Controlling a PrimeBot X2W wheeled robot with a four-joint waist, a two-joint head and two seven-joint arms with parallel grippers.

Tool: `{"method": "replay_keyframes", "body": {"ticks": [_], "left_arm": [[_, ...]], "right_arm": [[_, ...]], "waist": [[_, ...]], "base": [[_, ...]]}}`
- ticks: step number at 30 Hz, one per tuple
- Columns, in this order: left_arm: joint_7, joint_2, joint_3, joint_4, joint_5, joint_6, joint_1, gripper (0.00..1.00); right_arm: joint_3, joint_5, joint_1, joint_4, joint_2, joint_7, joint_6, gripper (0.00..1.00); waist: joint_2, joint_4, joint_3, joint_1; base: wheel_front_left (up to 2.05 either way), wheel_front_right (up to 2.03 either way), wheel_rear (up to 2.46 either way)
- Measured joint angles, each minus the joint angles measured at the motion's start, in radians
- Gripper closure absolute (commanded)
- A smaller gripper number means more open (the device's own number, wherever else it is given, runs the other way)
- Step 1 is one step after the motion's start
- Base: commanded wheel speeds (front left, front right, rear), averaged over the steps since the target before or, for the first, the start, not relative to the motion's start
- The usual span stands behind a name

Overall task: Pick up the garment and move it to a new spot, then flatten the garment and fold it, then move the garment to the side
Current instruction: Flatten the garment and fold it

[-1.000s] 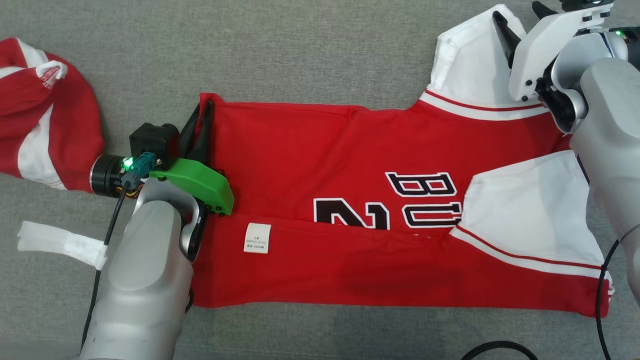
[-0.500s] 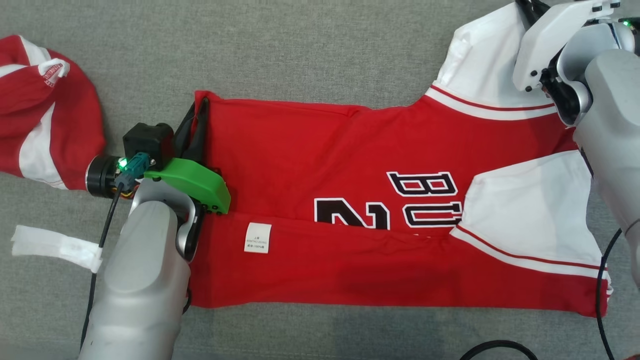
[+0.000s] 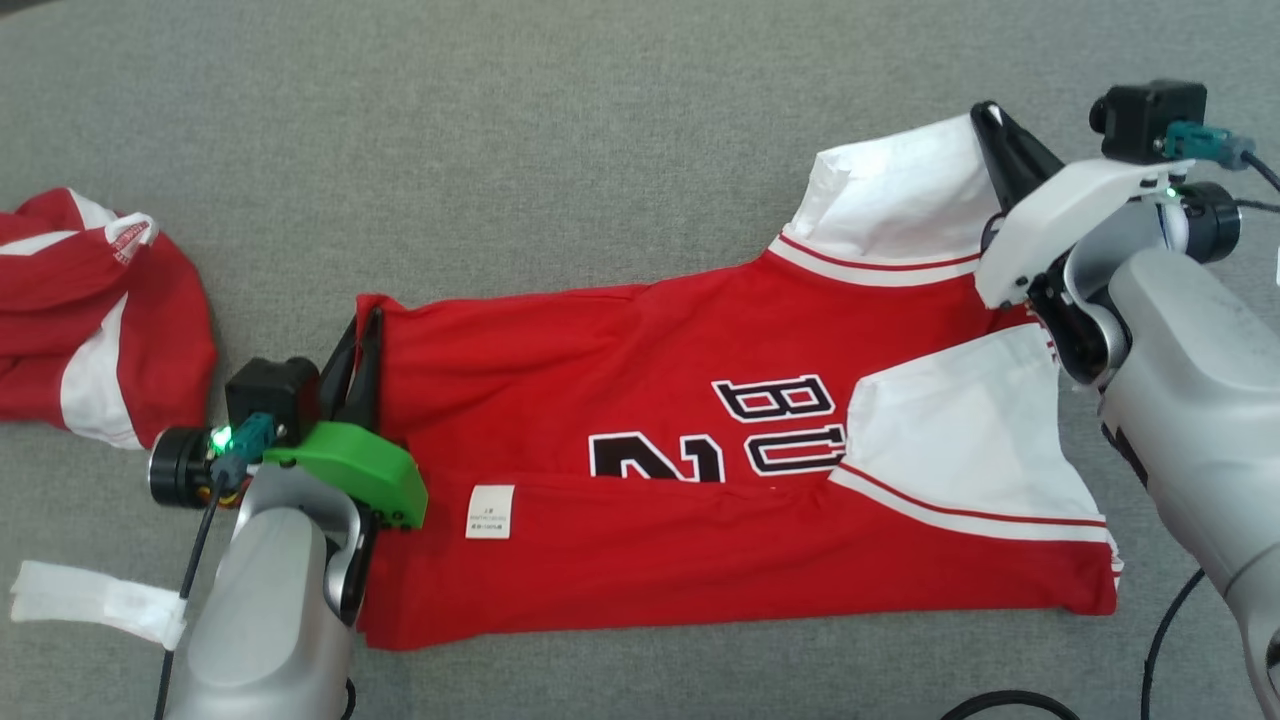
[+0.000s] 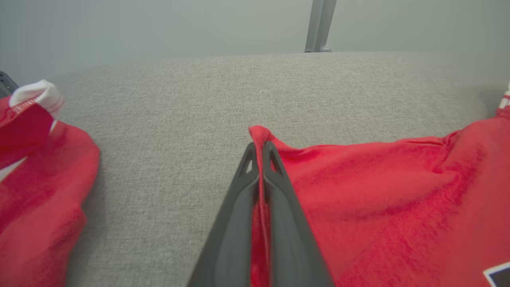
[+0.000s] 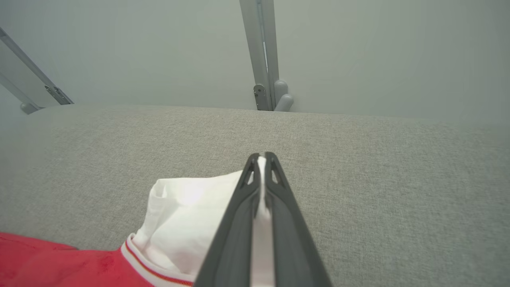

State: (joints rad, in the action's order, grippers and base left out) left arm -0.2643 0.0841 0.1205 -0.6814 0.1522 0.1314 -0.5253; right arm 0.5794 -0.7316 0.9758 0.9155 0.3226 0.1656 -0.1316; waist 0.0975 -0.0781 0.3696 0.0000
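A red jersey (image 3: 620,400) with white sleeves lies spread across the grey top (image 3: 560,150), running from 9 to 3 o'clock before the robot, its near edge folded over the front. At 9 o'clock a second garment (image 3: 100,320), red and white, lies bunched, apart from it. The left claw (image 3: 368,325) is clenched on the jersey's red corner at 10 o'clock. The right claw (image 3: 985,112) is clamped on the edge of the far sleeve (image 3: 900,190) at 2 o'clock. The lettering (image 3: 790,400), black with white edging, reads "BU" above a "2" and a partly covered figure. A white tag (image 3: 490,512) on the fold carries print too small to read. A white strip (image 3: 95,600) lies at 8 o'clock.
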Motion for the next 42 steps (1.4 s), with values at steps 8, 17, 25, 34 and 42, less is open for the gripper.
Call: {"method": "replay_keyframes", "body": {"ticks": [8, 17, 25, 34, 42], "left_arm": [[0.0, 0.013, -0.016, 0.046, 0.007, 0.0, 0.137, 1.0], [0.0, 0.023, -0.056, 0.131, 0.016, 0.0, 0.254, 1.0], [0.0, 0.038, -0.067, 0.234, 0.013, 0.0, 0.342, 1.0], [0.0, 0.052, -0.051, 0.332, 0.005, 0.0, 0.467, 1.0], [0.0, 0.053, -0.058, 0.286, -0.024, 0.0, 0.537, 0.0]], "right_arm": [[0.047, -0.121, -0.219, -0.174, 0.07, 0.048, 0.0, 1.0], [0.028, -0.209, -0.478, -0.33, 0.099, 0.078, 0.0, 1.0], [-0.001, -0.242, -0.61, -0.386, 0.066, 0.084, 0.0, 1.0], [-0.066, -0.253, -0.685, -0.424, 0.031, 0.091, 0.0, 1.0], [-0.095, -0.258, -0.734, -0.444, 0.022, 0.091, 0.0, 1.0]], "waist": [[0.0001, 0.048, -0.102, 0.0], [0.0, 0.096, -0.172, -0.0001], [0.0001, 0.121, -0.205, 0.0], [-0.0001, 0.126, -0.215, 0.0], [-0.0001, 0.128, -0.216, 0.0]], "base": [[0.0, 0.0, 0.0], [0.0, 0.0, 0.0], [0.0, 0.0, 0.0], [0.0, 0.0, 0.0], [0.0, 0.0, 0.0]]}}
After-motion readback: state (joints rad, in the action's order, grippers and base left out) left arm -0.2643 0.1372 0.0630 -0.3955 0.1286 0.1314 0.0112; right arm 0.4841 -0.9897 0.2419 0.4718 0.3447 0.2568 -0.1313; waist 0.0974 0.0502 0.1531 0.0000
